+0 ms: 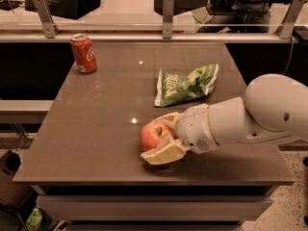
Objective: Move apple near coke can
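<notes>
The red-orange apple [153, 134] sits between the two cream fingers of my gripper [158, 137], near the front middle of the brown table [96, 129]. The fingers close on both sides of the apple; one finger [163, 154] lies under its near side, the other curves over its far side. The white arm reaches in from the right. The red coke can [83, 53] stands upright at the table's far left corner, well apart from the apple.
A green-and-white chip bag [186, 84] lies on the table behind the gripper, toward the far right. A metal rail with posts [167, 16] runs along the table's far edge. The table's front edge is close below the gripper.
</notes>
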You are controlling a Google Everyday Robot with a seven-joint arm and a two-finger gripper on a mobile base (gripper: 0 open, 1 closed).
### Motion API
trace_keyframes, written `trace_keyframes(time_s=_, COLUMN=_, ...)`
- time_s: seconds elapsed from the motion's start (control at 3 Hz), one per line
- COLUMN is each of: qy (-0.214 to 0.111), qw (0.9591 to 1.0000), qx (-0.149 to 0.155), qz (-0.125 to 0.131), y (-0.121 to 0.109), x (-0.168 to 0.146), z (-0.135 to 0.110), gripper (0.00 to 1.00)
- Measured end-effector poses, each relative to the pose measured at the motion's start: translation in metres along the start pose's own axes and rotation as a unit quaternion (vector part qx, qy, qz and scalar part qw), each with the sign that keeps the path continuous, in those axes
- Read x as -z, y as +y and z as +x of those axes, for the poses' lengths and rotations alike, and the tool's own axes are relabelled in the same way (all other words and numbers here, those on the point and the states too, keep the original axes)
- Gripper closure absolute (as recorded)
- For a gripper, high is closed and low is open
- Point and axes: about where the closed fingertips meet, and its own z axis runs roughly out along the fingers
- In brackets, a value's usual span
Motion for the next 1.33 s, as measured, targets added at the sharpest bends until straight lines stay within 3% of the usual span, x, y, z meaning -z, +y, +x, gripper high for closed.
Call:
trace_keyframes(time_s=0.33, qy=0.0, qw=1.0, qx=0.0, qz=0.0, y=0.0, x=0.0, z=0.0, gripper=1.0)
trace_keyframes(time_s=0.67, qy=0.008, qw=0.9996, qx=0.002, qz=0.027, y=-0.01, x=0.017, z=-0.009, gripper=1.0)
trace_keyframes(time_s=1.33, qy=0.029, qw=0.9938, qx=0.039, qz=0.1, y=-0.073, x=0.058, z=-0.053, gripper=1.0)
